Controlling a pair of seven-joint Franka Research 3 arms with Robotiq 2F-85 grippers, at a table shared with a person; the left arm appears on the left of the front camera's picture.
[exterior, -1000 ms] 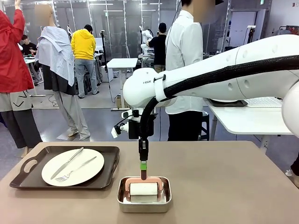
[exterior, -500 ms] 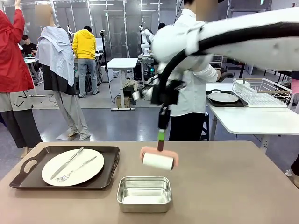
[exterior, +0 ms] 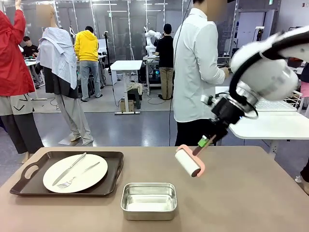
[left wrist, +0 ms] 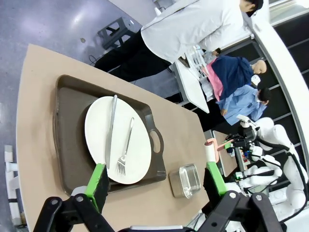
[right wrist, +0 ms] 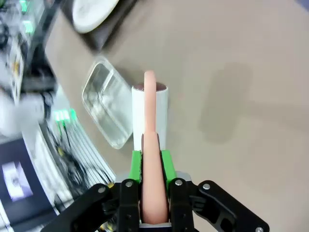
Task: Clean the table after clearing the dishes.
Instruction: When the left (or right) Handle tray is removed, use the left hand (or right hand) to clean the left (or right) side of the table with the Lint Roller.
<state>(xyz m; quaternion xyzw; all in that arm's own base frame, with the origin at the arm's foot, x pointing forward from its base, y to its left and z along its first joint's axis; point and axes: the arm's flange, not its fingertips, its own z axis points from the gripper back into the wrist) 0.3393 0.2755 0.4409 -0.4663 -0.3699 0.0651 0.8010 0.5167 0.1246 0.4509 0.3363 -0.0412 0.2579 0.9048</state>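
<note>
Right pincer [exterior: 203,142]: mine, pinching the roller [exterior: 187,162] by its pink handle [right wrist: 150,121], above the tabletop [exterior: 251,193].
Roller: light, with a stiff handle; I judge the drum tacky.
Left pincer [left wrist: 157,178]: spread, empty.

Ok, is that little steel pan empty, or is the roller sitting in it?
Empty: the steel pan shows only its bare shiny bottom. The roller hangs above the table, clamped by the right gripper.

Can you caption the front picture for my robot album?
The right gripper holds a pink lint roller over the table, near an empty steel pan and a tray of dishes.
</note>
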